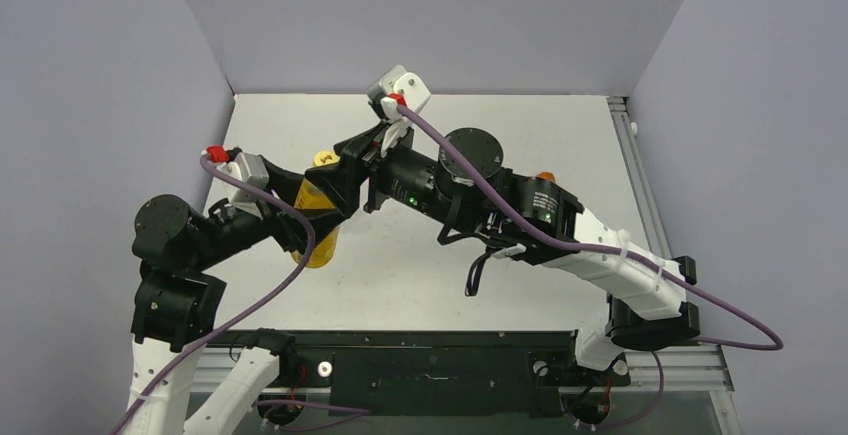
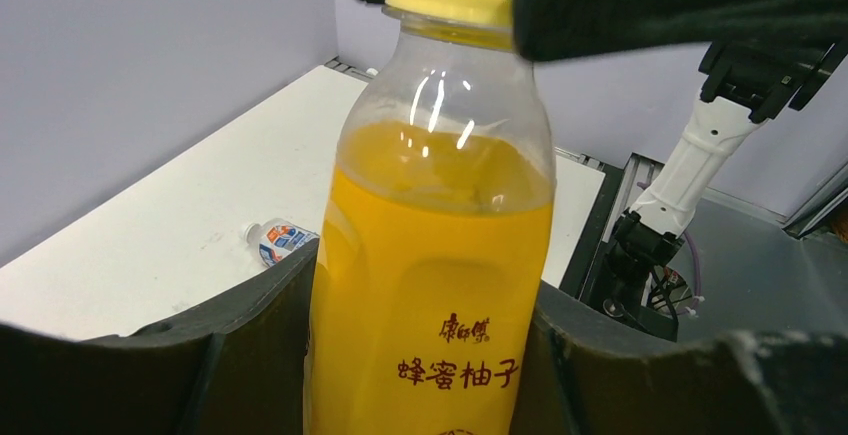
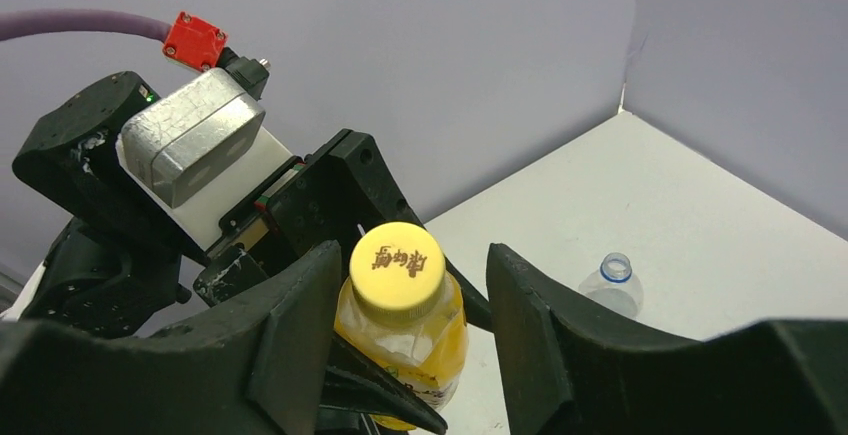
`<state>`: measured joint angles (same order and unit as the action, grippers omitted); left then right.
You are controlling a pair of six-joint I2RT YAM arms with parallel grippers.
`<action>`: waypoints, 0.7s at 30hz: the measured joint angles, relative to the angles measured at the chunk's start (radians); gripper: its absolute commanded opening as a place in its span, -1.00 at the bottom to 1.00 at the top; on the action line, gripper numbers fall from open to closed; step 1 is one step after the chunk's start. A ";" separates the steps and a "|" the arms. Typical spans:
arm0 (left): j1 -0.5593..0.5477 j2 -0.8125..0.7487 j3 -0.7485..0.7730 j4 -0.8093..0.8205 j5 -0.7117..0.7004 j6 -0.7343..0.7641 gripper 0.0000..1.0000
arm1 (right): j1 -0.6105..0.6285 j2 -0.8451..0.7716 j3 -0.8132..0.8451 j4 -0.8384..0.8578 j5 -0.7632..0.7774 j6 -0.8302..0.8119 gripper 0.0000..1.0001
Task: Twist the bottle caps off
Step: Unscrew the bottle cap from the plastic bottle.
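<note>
My left gripper (image 2: 425, 355) is shut on the body of the yellow juice bottle (image 2: 430, 285) and holds it upright, tilted a little, above the table. Its yellow cap (image 3: 397, 268) is on the neck. My right gripper (image 3: 412, 255) is open, with one jaw on each side of the cap; the left jaw is close to it and the right jaw stands apart with a gap. In the top view the bottle (image 1: 318, 230) sits left of centre, with the left gripper (image 1: 330, 195) on it and the right gripper (image 1: 355, 155) at the cap (image 1: 325, 158).
A clear bottle with a blue neck ring and no cap (image 3: 610, 285) stands on the table beyond the jaws. A small bottle with a white-blue label (image 2: 280, 238) lies out on the table. Something orange (image 1: 545, 176) shows behind the right arm. Walls enclose the table (image 1: 560, 125).
</note>
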<state>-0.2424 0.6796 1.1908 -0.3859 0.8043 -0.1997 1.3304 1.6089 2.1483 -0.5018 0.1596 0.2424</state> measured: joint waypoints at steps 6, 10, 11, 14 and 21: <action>0.000 0.000 0.000 0.000 0.000 -0.009 -0.78 | 0.000 -0.031 0.000 0.019 0.010 0.000 -0.26; 0.000 0.000 0.000 0.000 0.000 -0.016 -0.78 | 0.000 -0.031 0.003 0.022 0.008 0.000 -0.38; 0.000 0.001 0.000 0.000 0.000 -0.019 -0.78 | 0.000 -0.031 0.005 0.021 0.007 0.000 -0.36; 0.000 0.001 0.000 0.003 0.003 -0.026 -0.78 | 0.000 -0.029 0.011 0.018 -0.002 0.000 -0.13; 0.000 0.005 0.000 0.010 0.004 -0.032 -0.78 | 0.000 -0.008 0.051 0.001 -0.028 -0.007 -0.16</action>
<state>-0.2424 0.6842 1.1908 -0.3763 0.8082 -0.2317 1.3304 1.6012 2.1990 -0.5007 0.1314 0.2356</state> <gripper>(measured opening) 0.507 0.453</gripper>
